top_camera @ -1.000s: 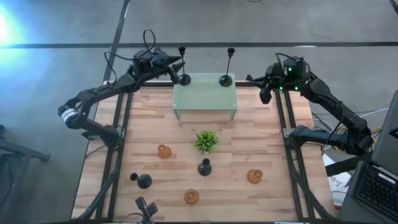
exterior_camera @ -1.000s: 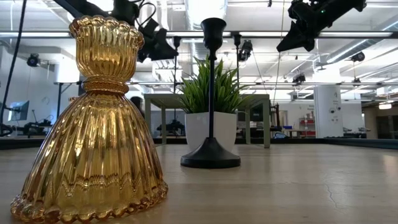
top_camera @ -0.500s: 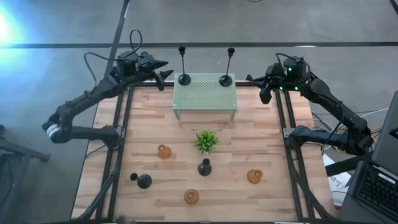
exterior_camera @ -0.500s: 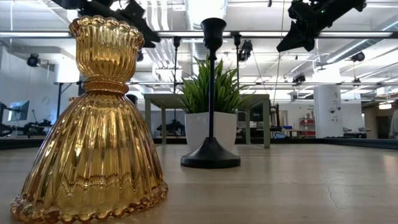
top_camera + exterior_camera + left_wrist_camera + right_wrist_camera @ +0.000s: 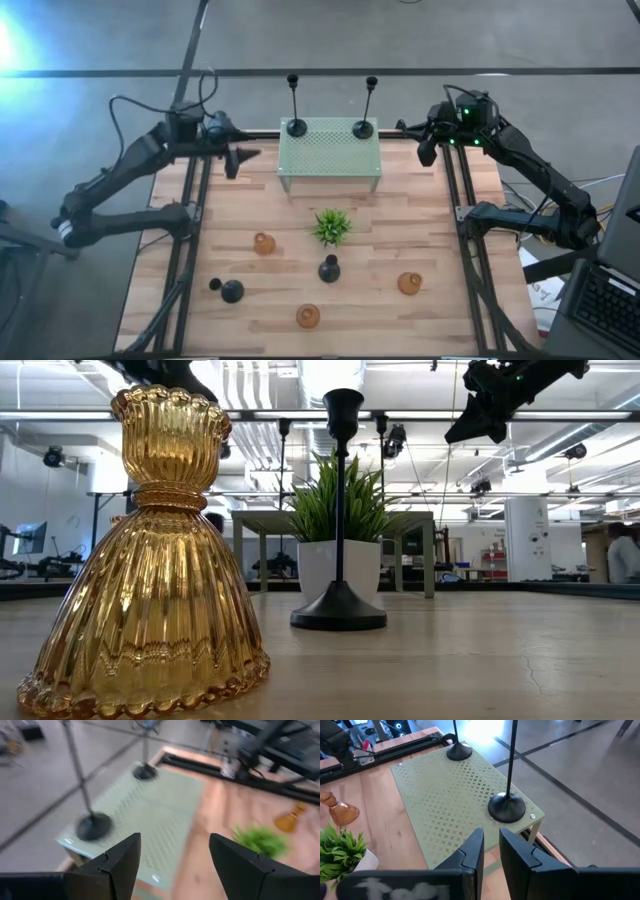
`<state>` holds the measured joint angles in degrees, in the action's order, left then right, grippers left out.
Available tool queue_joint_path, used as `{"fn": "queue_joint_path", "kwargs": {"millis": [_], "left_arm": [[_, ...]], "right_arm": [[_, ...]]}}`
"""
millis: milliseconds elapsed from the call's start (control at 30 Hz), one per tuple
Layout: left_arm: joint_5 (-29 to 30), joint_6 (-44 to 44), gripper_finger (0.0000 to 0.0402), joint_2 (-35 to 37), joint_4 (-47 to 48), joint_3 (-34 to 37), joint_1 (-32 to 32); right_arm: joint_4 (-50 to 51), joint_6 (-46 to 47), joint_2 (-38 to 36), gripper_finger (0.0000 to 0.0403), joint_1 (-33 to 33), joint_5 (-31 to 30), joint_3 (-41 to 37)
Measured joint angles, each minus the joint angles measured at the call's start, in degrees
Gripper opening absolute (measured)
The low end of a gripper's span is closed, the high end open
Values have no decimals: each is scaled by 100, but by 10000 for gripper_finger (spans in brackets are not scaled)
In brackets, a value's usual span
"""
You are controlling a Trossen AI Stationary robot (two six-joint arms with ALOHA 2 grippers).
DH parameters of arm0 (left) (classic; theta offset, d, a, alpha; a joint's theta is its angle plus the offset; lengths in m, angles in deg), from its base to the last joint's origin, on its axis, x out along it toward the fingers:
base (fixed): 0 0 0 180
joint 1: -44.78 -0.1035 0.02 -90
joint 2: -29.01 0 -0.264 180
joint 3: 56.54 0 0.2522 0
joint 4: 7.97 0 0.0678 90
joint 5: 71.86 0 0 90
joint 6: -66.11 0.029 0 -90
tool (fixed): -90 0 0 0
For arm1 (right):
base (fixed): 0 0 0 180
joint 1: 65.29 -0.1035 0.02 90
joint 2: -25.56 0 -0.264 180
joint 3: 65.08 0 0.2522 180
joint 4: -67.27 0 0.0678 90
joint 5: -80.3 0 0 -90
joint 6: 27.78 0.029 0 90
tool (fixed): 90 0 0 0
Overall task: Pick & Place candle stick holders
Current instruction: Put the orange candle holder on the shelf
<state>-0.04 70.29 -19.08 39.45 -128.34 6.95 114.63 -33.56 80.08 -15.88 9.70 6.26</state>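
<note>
Fingers of my left gripper (image 5: 243, 157) stand wide, empty, beside the stand (image 5: 330, 155); right gripper (image 5: 426, 152) narrow — a stray swing probably topples the tall holders (image 5: 293, 110).

Wood table (image 5: 430, 225), stand (image 5: 329, 157), plant (image 5: 331, 226), 7 holders (image 5: 263, 243)

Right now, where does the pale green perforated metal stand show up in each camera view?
High view: pale green perforated metal stand at the table's far edge, centre.
Low view: partly hidden behind the small spiky green plant; a top edge and legs show.
Left wrist view: stand fills the middle, blurred.
Right wrist view: stand across the centre.
Shared landmark: the two tall thin-stemmed black candle holders standing on it.
</note>
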Motion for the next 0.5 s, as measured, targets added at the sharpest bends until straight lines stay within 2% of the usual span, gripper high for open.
{"fn": "queue_joint_path", "kwargs": {"millis": [300,500], "left_arm": [[82,-64,241,-42,1523,13,1605],[1019,-630,237,-284,2008,23,2653]], "right_arm": [[-2,90,-4,52,-2,0,2],[-2,108,-7,52,-2,0,4]]}}
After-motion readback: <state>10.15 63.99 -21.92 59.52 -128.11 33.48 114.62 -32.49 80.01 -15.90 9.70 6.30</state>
